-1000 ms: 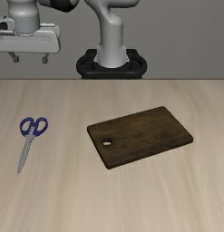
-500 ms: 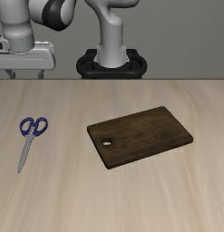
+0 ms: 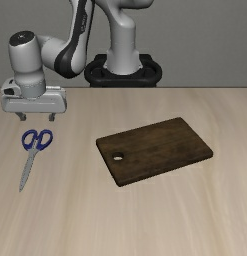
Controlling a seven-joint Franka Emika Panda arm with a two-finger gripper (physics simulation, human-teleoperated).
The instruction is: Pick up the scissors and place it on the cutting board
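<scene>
Scissors [image 3: 33, 150]: blue handles, grey blades.

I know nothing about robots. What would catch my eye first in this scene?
The dark wooden cutting board lies near the middle of the pale table, with a round hole in one corner. At the exterior view's left, the white gripper hovers with its fingers open, close to the blue-handled scissors, which lie flat on the table.

Wooden table [image 3: 195, 210] — scissors [image 3: 33, 150] and cutting board [image 3: 155, 149] on it.
</scene>
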